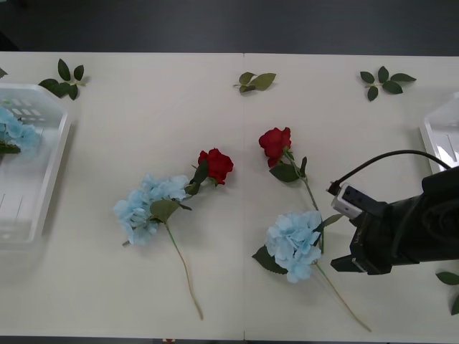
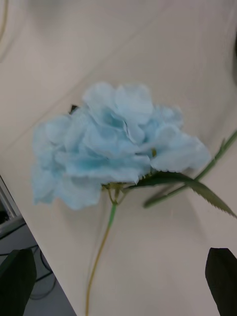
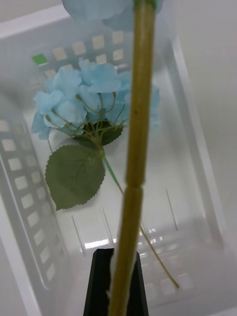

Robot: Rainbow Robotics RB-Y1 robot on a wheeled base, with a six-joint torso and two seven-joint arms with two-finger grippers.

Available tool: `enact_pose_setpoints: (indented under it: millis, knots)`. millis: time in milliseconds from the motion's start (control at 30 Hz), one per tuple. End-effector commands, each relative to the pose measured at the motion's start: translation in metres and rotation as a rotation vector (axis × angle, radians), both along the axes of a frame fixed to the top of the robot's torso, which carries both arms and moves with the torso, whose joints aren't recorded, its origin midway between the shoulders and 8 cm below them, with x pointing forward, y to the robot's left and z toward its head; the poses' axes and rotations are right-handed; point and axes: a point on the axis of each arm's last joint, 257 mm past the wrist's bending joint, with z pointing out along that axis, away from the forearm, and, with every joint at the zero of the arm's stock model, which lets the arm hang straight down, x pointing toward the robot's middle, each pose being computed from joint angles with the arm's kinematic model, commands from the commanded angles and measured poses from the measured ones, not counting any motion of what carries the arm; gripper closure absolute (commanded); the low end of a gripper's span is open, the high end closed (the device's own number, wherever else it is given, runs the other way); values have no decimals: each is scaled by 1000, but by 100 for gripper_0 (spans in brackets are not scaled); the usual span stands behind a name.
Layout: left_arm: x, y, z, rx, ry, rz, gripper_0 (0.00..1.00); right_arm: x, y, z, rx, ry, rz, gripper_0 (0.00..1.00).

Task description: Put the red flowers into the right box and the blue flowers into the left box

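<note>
Glossy plastic left box (image 3: 197, 148), matt table (image 1: 215, 107)

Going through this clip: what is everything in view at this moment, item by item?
blue flowers: four, pale blue; two lying on the table, one lying in the left box, one hanging by its stem over that box.
red flowers: two, deep red; mid-table, apart from each other.
left box: one, white; table's left end.
right box: one, white; right edge, partly seen.
leaf sprigs: three, green; along the far edge, more leaves at the right edge.
table: one, cream.
left gripper: black, shut on the hanging flower's stem.
right gripper: black, open, beside the right-hand blue flower.
</note>
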Motion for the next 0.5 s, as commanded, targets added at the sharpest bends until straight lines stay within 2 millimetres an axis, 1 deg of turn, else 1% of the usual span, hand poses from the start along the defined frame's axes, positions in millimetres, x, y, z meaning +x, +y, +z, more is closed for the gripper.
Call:
enact_pose_setpoints:
  millis: [33, 100, 167, 267, 500]
  knots:
    - [-8, 25, 6, 88, 58, 124, 100, 10, -20, 2, -67, -42, -60, 0]
    - [-10, 30, 2, 111, 79, 144, 100, 9, -30, -5, -97, -49, -77, 0]
    - [-13, 33, -7, 128, 109, 166, 100, 8, -38, -12, -119, -56, -99, 0]
    - [-19, 39, -19, 170, 153, 182, 100, 9, -46, -21, -162, -105, -118, 0]
    - [-28, 49, -41, 211, 219, 280, 100, -1, -44, -34, -179, -122, -120, 0]
